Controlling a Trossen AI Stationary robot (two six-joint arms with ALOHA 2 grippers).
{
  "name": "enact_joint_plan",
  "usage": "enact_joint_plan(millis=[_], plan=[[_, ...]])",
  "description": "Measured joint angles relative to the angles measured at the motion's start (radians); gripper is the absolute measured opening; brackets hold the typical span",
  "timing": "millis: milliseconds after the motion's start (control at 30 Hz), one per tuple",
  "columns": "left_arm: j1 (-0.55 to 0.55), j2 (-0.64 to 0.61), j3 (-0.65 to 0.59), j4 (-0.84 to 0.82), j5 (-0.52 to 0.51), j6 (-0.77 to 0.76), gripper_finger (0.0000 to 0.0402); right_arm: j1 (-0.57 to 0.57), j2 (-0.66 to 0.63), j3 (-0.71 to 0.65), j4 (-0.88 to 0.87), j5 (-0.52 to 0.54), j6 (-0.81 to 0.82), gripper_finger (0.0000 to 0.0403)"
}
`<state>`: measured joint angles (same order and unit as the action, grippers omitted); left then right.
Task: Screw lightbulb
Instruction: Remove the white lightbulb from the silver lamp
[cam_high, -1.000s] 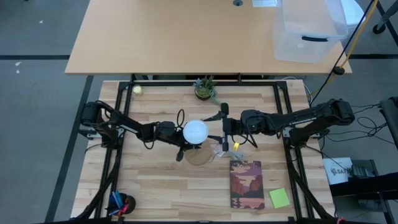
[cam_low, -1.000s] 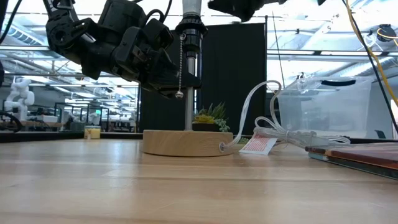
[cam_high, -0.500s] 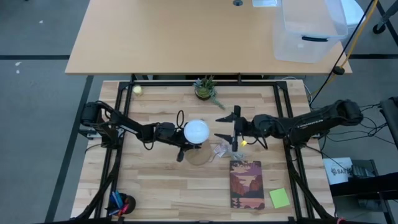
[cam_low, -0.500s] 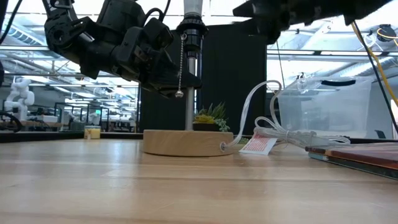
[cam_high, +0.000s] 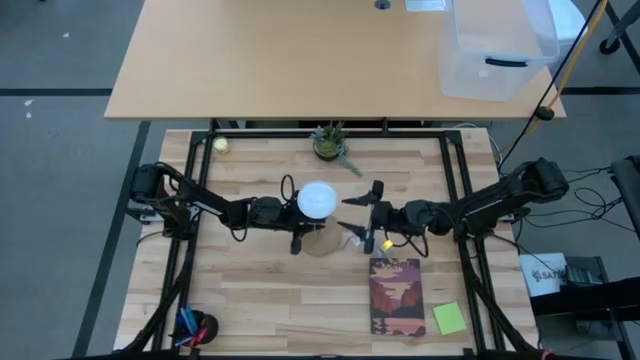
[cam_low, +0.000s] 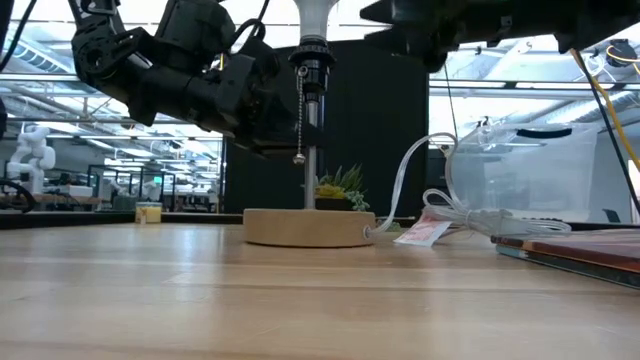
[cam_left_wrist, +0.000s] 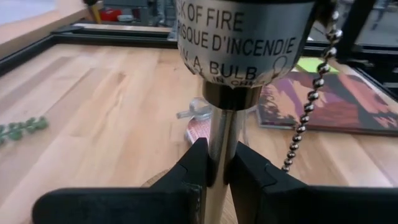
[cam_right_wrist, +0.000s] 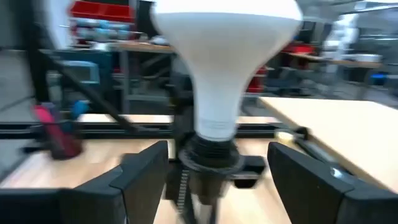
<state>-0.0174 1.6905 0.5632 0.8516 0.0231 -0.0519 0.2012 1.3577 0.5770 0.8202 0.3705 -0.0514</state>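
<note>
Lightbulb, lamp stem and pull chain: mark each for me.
lightbulb (cam_right_wrist: 219, 68): right wrist view, on the white neck below the globe.
lamp stem (cam_left_wrist: 219, 149): left wrist view, on the metal tube between the pincer fingers.
pull chain (cam_low: 300, 120): low view, mid-chain.

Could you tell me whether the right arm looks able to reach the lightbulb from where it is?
Probably yes: the right gripper faces the lightbulb with open jaws, and nothing stands between them.

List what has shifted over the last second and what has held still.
The right gripper backed away, then came forward again, open and short of the lightbulb. The lamp slid slightly away from the left arm. The left gripper stays clamped on the lamp's metal stem; the lightbulb stays in the socket.
</note>
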Motion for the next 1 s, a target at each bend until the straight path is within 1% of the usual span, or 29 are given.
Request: enact_joint_plan(millis=[133, 233, 433, 667, 833, 1000], plan=[[0.001, 0.000, 0.000, 0.000, -0.047, -0.019, 0.0046, 0.022, 0.017, 0.000, 0.035, 0.140, -0.022, 0.0267], [0.001, 0.000, 0.000, 0.000, -0.069, -0.020, 0.0046, 0.032, 0.029, 0.000, 0.079, 0.186, -0.040, 0.0267], [0.002, 0.000, 0.000, 0.002, -0.103, -0.022, 0.0046, 0.032, 0.064, 0.019, 0.103, 0.189, -0.019, 0.0267], [0.002, 0.000, 0.000, 0.002, -0.118, -0.028, 0.0046, 0.027, 0.164, 0.121, 0.102, 0.182, -0.045, 0.0267], [0.002, 0.000, 0.000, 0.002, -0.119, -0.029, 0.0046, 0.011, 0.200, 0.178, 0.103, 0.185, -0.046, 0.0267], [0.002, 0.000, 0.001, 0.002, -0.118, -0.029, 0.0046, 0.002, 0.236, 0.223, 0.101, 0.219, -0.049, 0.0267]])
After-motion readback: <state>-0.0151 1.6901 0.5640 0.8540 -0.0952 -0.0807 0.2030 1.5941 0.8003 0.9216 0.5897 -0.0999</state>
